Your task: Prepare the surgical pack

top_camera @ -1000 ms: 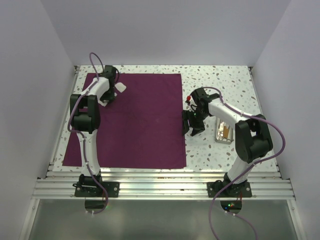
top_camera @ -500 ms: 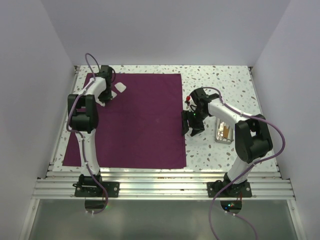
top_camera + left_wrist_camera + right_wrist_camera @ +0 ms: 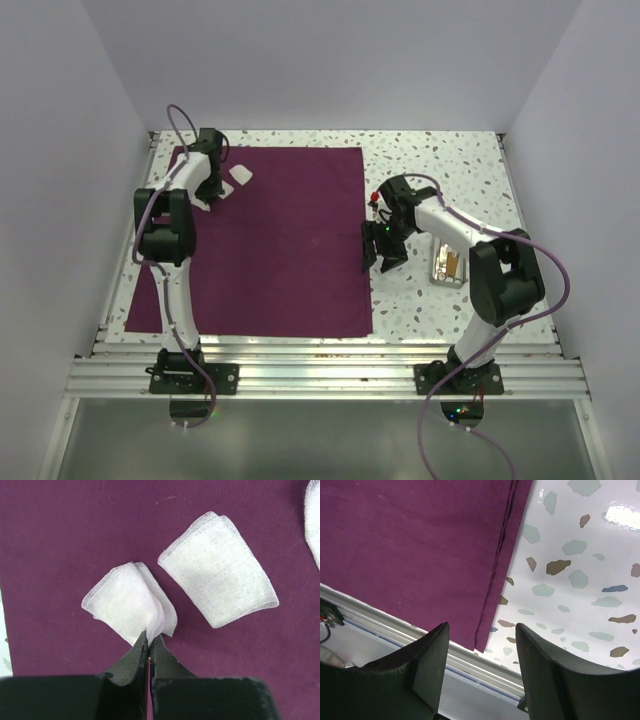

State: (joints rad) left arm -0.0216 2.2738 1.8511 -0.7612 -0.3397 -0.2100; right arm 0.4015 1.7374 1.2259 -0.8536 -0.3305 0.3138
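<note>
The surgical pack (image 3: 270,240), a plain deep purple-maroon matte fabric sheet, lies flat on the white speckled terrazzo desk (image 3: 450,170). In the top view it covers the left and centre of the desk, from the far edge down to the metal rail (image 3: 320,375) at the bottom.

The left gripper (image 3: 208,190) is over the upper left of the sheet. In the left wrist view its black jaws are closed at the lower centre of the frame (image 3: 150,642), pinching the near corner of a folded white gauze square (image 3: 127,605) that rests on the purple fabric. A second folded gauze square (image 3: 217,570) lies flat just beside it, up and to the right, with a narrow strip of fabric between the two. The rim of a third white piece (image 3: 314,520) shows at the upper right edge of that frame.

The right gripper (image 3: 380,255) is at the middle of the sheet's right edge, jaws apart and holding nothing. In the right wrist view (image 3: 480,630) the sheet's edge runs between its two fingers, with purple fabric at the upper left and bare desk at the right. A small rectangular tray (image 3: 447,263) sits on the desk to the right of this gripper, apart from the sheet.
</note>
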